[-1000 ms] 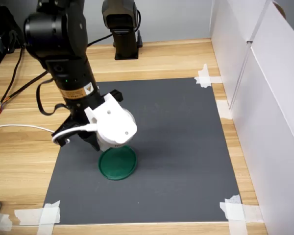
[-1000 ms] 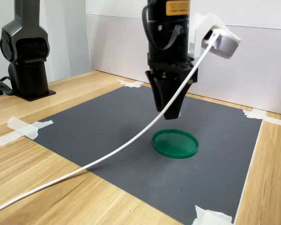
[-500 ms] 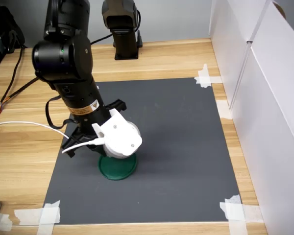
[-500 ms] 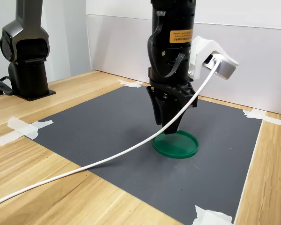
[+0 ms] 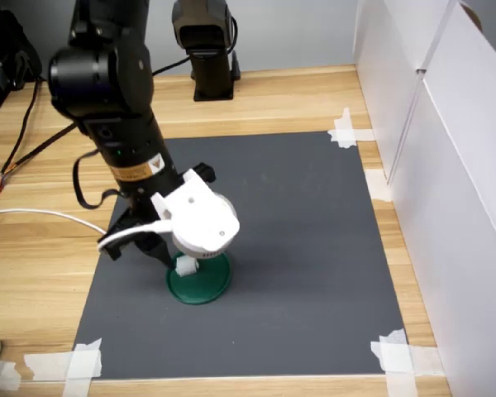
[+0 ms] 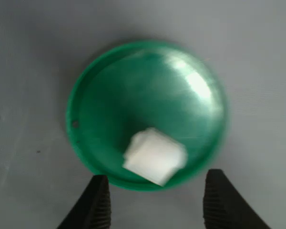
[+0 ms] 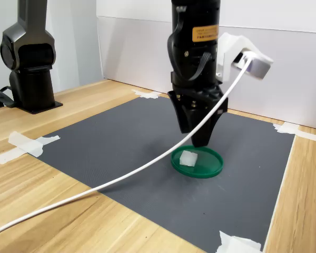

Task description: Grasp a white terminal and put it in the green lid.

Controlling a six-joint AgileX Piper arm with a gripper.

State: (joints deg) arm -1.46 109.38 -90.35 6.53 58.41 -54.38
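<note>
Terminal placement, release stage. The white terminal [image 7: 188,157] lies inside the green lid [image 7: 210,167], near its rim on the side closest to the gripper [image 6: 155,202], free of both fingers. The lid rests on the dark mat [image 5: 314,248], toward the mat's front-left corner in the first exterior view. The gripper hangs just above the lid with its fingers spread and nothing between them. Judged best practice: lift straight up, fingers kept apart, so the lid is not nudged. In the first exterior view the white camera housing [image 5: 200,222] covers part of the lid; the wrist view is motion-blurred, so the terminal's edges are unclear.
</note>
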